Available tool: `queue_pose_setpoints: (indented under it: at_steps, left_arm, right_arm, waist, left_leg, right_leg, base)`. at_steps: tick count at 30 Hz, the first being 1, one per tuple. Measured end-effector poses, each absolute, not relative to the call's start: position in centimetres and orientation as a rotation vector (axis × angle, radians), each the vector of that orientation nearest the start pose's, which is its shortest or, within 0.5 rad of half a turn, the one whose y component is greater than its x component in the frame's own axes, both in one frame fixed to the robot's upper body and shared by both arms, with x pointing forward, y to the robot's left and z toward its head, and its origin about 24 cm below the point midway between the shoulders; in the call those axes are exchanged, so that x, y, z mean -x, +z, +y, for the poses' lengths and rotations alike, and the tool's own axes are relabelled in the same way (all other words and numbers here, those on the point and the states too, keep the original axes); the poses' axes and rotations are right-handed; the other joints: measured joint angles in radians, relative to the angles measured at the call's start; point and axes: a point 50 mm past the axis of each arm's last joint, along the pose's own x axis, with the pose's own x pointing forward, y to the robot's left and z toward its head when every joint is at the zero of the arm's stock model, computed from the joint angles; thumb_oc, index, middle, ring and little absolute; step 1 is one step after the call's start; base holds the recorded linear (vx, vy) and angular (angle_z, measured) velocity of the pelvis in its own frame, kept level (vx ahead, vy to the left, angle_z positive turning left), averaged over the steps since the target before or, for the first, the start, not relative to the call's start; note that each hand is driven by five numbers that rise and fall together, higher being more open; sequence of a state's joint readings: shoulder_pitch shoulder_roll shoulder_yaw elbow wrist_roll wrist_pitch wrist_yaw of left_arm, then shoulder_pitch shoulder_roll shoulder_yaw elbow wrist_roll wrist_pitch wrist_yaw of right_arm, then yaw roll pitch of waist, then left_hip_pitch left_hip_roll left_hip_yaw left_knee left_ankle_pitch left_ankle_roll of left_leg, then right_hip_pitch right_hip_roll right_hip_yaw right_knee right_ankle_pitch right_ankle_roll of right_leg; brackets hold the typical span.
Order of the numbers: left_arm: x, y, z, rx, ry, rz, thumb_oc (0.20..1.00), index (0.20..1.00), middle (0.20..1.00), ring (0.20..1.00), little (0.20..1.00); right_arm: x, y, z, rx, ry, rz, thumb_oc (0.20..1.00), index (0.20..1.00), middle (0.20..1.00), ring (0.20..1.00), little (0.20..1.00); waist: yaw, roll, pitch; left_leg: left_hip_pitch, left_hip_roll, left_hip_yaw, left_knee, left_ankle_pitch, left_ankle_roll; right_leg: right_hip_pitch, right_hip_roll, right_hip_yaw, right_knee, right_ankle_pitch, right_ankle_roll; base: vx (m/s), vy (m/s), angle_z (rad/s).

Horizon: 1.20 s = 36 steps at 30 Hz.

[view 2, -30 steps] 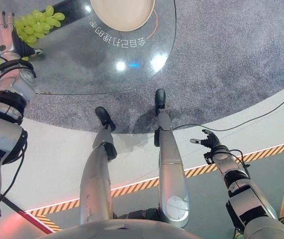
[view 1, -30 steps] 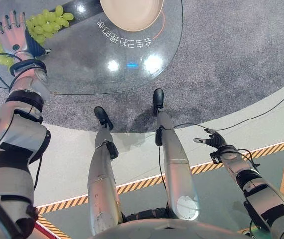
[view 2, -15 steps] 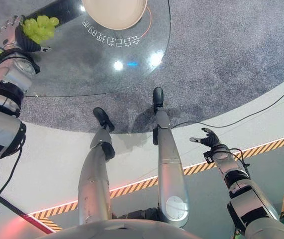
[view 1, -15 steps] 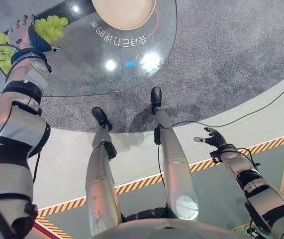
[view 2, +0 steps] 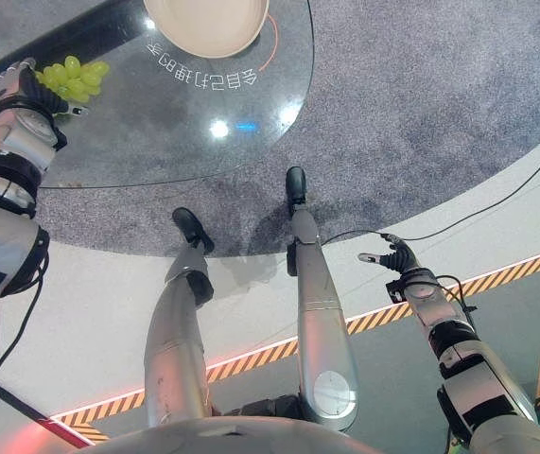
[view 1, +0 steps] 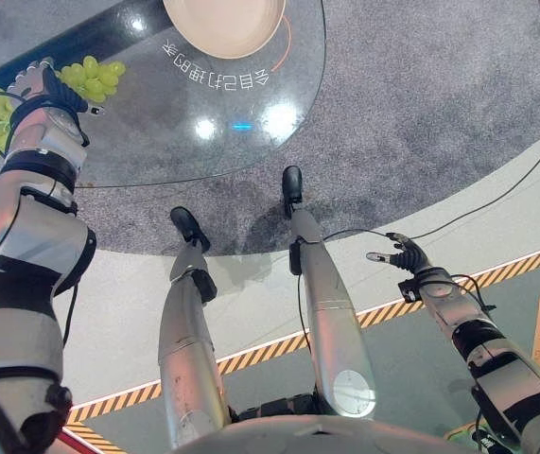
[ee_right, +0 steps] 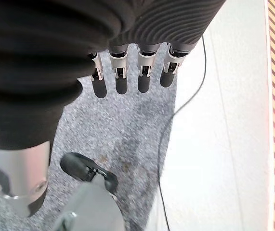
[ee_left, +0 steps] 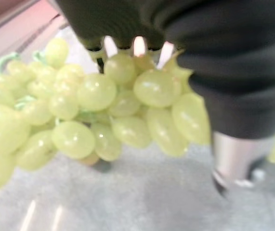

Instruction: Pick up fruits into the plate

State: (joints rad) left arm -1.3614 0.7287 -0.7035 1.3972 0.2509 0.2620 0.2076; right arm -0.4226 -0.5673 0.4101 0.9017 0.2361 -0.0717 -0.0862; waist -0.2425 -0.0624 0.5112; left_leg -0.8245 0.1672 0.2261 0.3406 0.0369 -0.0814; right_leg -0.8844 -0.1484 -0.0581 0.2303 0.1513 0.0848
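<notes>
Overhead, a round glass table (view 1: 156, 132) bears a beige plate (view 1: 222, 24) near its right edge. Left of the plate, green grapes (ee_left: 103, 110) lie on the glass under the left hand (view 1: 47, 83), fingers spread over them. Right hand (view 1: 404, 257) hangs low at right, fingers relaxed, empty.

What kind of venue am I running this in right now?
Probably an exhibition or demo floor, not a home: a round glass table printed with lettering stands on grey carpet, and yellow-black hazard tape marks off the floor beside it. Grapes and a plate look staged.
</notes>
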Motion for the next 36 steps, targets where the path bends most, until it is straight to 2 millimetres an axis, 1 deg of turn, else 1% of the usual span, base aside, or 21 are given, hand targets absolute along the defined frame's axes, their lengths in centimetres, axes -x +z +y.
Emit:
queue_pose_setpoints:
  at_steps: [1, 2, 4, 5, 7, 8, 9, 11, 15, 16, 18, 20, 22, 25, 26, 29, 31, 32, 33, 34, 36]
  left_arm:
    - [-38.7, 25.1, 32.8, -1.323, 0.669, 0.298, 0.200, 0.200, 0.200, 0.200, 0.200]
    - [-38.6, 25.4, 33.0, -1.392, 0.703, 0.313, 0.200, 0.200, 0.200, 0.200, 0.200]
    - [-38.4, 24.9, 33.1, -1.495, 0.715, 0.346, 0.200, 0.200, 0.200, 0.200, 0.200]
    - [-38.3, 24.8, 33.3, -1.597, 0.736, 0.365, 0.200, 0.200, 0.200, 0.200, 0.200]
    - [-38.2, 24.9, 33.1, -1.709, 0.764, 0.370, 0.200, 0.200, 0.200, 0.200, 0.200]
    - [-38.2, 24.6, 33.2, -1.732, 0.760, 0.380, 0.200, 0.200, 0.200, 0.200, 0.200]
    - [-37.9, 23.9, 33.5, -1.813, 0.768, 0.396, 0.200, 0.200, 0.200, 0.200, 0.200]
    - [-37.6, 23.3, 33.7, -1.933, 0.793, 0.385, 0.200, 0.200, 0.200, 0.200, 0.200]
    - [-37.3, 21.9, 34.0, -1.980, 0.795, 0.369, 0.200, 0.200, 0.200, 0.200, 0.200]
    - [-37.1, 21.2, 34.2, -1.984, 0.796, 0.361, 0.200, 0.200, 0.200, 0.200, 0.200]
    - [-36.7, 20.3, 34.4, -1.958, 0.807, 0.348, 0.200, 0.200, 0.200, 0.200, 0.200]
    - [-36.5, 19.5, 34.7, -1.890, 0.811, 0.343, 0.200, 0.200, 0.200, 0.200, 0.200]
    - [-36.2, 18.2, 35.0, -1.744, 0.817, 0.326, 0.200, 0.200, 0.200, 0.200, 0.200]
    - [-35.8, 17.0, 35.3, -1.579, 0.815, 0.301, 0.200, 0.200, 0.200, 0.200, 0.200]
    - [-35.6, 16.3, 35.4, -1.537, 0.806, 0.296, 0.200, 0.200, 0.200, 0.200, 0.200]
    - [-35.2, 15.5, 35.7, -1.446, 0.808, 0.265, 0.200, 0.200, 0.200, 0.200, 0.200]
    - [-34.8, 14.7, 36.0, -1.367, 0.797, 0.231, 0.200, 0.200, 0.200, 0.200, 0.200]
    - [-34.7, 14.5, 36.0, -1.358, 0.794, 0.230, 0.200, 0.200, 0.200, 0.200, 0.200]
    - [-34.4, 14.2, 36.3, -1.337, 0.791, 0.221, 0.200, 0.200, 0.200, 0.200, 0.200]
    - [-34.2, 14.0, 36.4, -1.310, 0.794, 0.209, 0.200, 0.200, 0.200, 0.200, 0.200]
    - [-33.9, 13.5, 36.5, -1.264, 0.791, 0.192, 0.200, 0.200, 0.200, 0.200, 0.200]
  right_arm:
    - [-29.6, -1.2, -27.0, 0.538, -0.052, 0.449, 1.000, 1.000, 1.000, 1.000, 1.000]
    - [-29.8, -0.9, -26.8, 0.527, -0.047, 0.430, 1.000, 1.000, 1.000, 1.000, 1.000]
    - [-29.8, -0.8, -26.6, 0.516, -0.048, 0.413, 1.000, 1.000, 1.000, 1.000, 1.000]
    - [-29.9, -0.6, -26.4, 0.509, -0.048, 0.398, 1.000, 1.000, 1.000, 1.000, 1.000]
    - [-30.1, -0.3, -26.2, 0.481, -0.055, 0.375, 1.000, 1.000, 1.000, 1.000, 1.000]
    - [-30.1, -0.3, -26.1, 0.480, -0.056, 0.370, 1.000, 1.000, 1.000, 1.000, 1.000]
    - [-30.2, -0.2, -26.0, 0.479, -0.059, 0.363, 1.000, 1.000, 1.000, 1.000, 1.000]
    - [-30.2, -0.2, -26.0, 0.480, -0.061, 0.361, 1.000, 1.000, 1.000, 1.000, 1.000]
    - [-30.2, -0.3, -25.9, 0.485, -0.053, 0.362, 1.000, 1.000, 1.000, 1.000, 1.000]
    - [-30.2, -0.3, -25.9, 0.485, -0.052, 0.362, 1.000, 1.000, 1.000, 1.000, 1.000]
    - [-30.1, -0.3, -25.9, 0.486, -0.051, 0.362, 1.000, 1.000, 1.000, 1.000, 1.000]
    - [-30.1, -0.4, -25.8, 0.486, -0.050, 0.363, 1.000, 1.000, 1.000, 1.000, 1.000]
    - [-29.8, -0.6, -25.9, 0.483, -0.046, 0.360, 1.000, 1.000, 1.000, 1.000, 1.000]
    - [-29.7, -0.5, -25.5, 0.477, -0.031, 0.346, 1.000, 1.000, 1.000, 1.000, 1.000]
    - [-29.5, -0.7, -25.4, 0.474, -0.024, 0.346, 1.000, 1.000, 1.000, 1.000, 1.000]
    - [-29.2, -0.9, -24.9, 0.464, -0.010, 0.341, 1.000, 1.000, 1.000, 1.000, 1.000]
    - [-28.7, -1.5, -24.6, 0.452, -0.005, 0.356, 1.000, 1.000, 1.000, 1.000, 1.000]
    - [-28.5, -1.7, -24.5, 0.448, -0.003, 0.363, 1.000, 1.000, 1.000, 1.000, 1.000]
    - [-28.1, -2.2, -24.3, 0.438, 0.001, 0.375, 1.000, 1.000, 1.000, 1.000, 1.000]
    - [-27.8, -2.5, -24.2, 0.434, 0.005, 0.382, 1.000, 1.000, 1.000, 1.000, 1.000]
    - [-27.2, -2.9, -24.1, 0.430, 0.015, 0.392, 1.000, 1.000, 1.000, 1.000, 1.000]
  waist:
    - [0.000, -0.004, -0.003]
    - [-0.001, -0.017, -0.010]
    - [-0.002, -0.033, -0.026]
    - [-0.002, -0.041, -0.049]
    - [-0.003, -0.045, -0.050]
    - [-0.002, -0.045, -0.050]
    - [-0.002, -0.045, -0.050]
    - [0.000, -0.045, -0.050]
    - [0.002, -0.045, -0.050]
    - [0.003, -0.045, -0.050]
    - [0.007, -0.046, -0.050]
    - [0.010, -0.046, -0.048]
    - [0.023, -0.046, -0.047]
    - [0.039, -0.046, -0.041]
    - [0.049, -0.046, -0.040]
    - [0.071, -0.044, -0.037]
    - [0.080, -0.042, -0.031]
    - [0.083, -0.042, -0.031]
    - [0.090, -0.040, -0.029]
    - [0.105, -0.034, -0.025]
    - [0.111, -0.025, -0.018]
  left_leg:
    - [-0.005, 0.005, -0.003, 0.009, -0.004, -0.002]
    - [-0.012, 0.012, -0.009, 0.019, -0.009, -0.006]
    - [-0.021, 0.014, -0.007, 0.021, -0.006, -0.003]
    - [-0.044, 0.016, -0.008, 0.023, -0.010, -0.008]
    - [-0.048, 0.017, -0.014, 0.028, -0.008, -0.006]
    - [-0.048, 0.017, -0.014, 0.030, -0.008, -0.006]
    - [-0.047, 0.018, -0.014, 0.032, -0.009, -0.005]
    - [-0.047, 0.018, -0.015, 0.031, -0.009, -0.005]
    - [-0.038, 0.018, -0.019, 0.032, -0.010, -0.006]
    - [-0.036, 0.018, -0.018, 0.032, -0.010, -0.006]
    - [-0.030, 0.018, -0.017, 0.031, -0.009, -0.005]
    - [-0.015, 0.017, -0.017, 0.029, -0.009, -0.005]
    - [0.028, 0.016, -0.015, 0.017, -0.009, -0.005]
    - [0.093, 0.010, -0.013, -0.006, -0.007, -0.005]
    - [0.125, 0.008, -0.012, -0.019, -0.006, -0.007]
    - [0.196, 0.000, -0.012, -0.055, 0.005, -0.011]
    - [0.285, -0.014, -0.014, -0.121, 0.031, -0.014]
    - [0.307, -0.016, -0.015, -0.138, 0.036, -0.015]
    - [0.360, -0.020, -0.017, -0.173, 0.051, -0.014]
    - [0.402, -0.022, -0.018, -0.199, 0.061, -0.015]
    - [0.480, -0.030, -0.018, -0.257, 0.082, -0.012]
  right_leg:
    - [0.000, 0.003, -0.001, 0.000, 0.000, -0.001]
    - [-0.001, 0.009, -0.005, 0.000, 0.000, -0.001]
    - [-0.013, 0.012, -0.004, 0.000, 0.004, -0.006]
    - [-0.033, 0.014, -0.003, -0.001, 0.004, -0.005]
    - [-0.033, 0.016, -0.006, 0.000, 0.005, -0.007]
    - [-0.032, 0.016, -0.006, 0.000, 0.005, -0.007]
    - [-0.031, 0.017, -0.005, 0.000, 0.005, -0.007]
    - [-0.029, 0.017, -0.006, 0.000, 0.006, -0.007]
    - [-0.019, 0.017, -0.009, -0.001, 0.005, -0.007]
    - [-0.019, 0.017, -0.007, -0.001, 0.005, -0.007]
    - [-0.013, 0.017, -0.007, 0.000, 0.005, -0.007]
    - [0.002, 0.017, -0.007, -0.001, 0.005, -0.007]
    - [0.040, 0.017, -0.006, -0.005, 0.005, -0.007]
    - [0.099, 0.015, -0.008, -0.015, 0.004, -0.009]
    - [0.128, 0.014, -0.008, -0.022, 0.003, -0.009]
    - [0.191, 0.009, -0.012, -0.038, 0.003, -0.008]
    - [0.268, 0.002, -0.025, -0.062, 0.002, -0.007]
    - [0.288, 0.002, -0.028, -0.070, 0.001, -0.006]
    - [0.335, 0.002, -0.036, -0.086, 0.001, -0.006]
    - [0.372, 0.001, -0.039, -0.099, 0.001, -0.006]
    - [0.442, 0.001, -0.049, -0.131, 0.001, -0.006]
  base:
    - [-0.08, -0.082, -0.06]
    - [-0.09, -0.100, -0.05]
    - [-0.05, -0.088, -0.05]
    - [-0.01, -0.056, -0.03]
    - [-0.01, -0.066, 0.00]
    - [-0.02, -0.047, -0.02]
    - [0.00, 0.000, 0.00]
    - [0.00, 0.000, 0.00]
    - [-0.02, 0.007, 0.01]
    - [0.00, 0.000, 0.00]
    - [-0.04, 0.016, -0.01]
    - [-0.04, 0.008, 0.00]
    - [-0.04, 0.004, 0.00]
    - [-0.05, -0.001, 0.03]
    - [-0.04, 0.011, 0.03]
    - [-0.03, -0.003, 0.06]
    - [0.00, -0.013, 0.14]
    - [0.01, -0.023, 0.15]
    - [0.02, -0.028, 0.10]
    - [0.03, -0.031, 0.10]
    - [0.04, -0.029, 0.08]
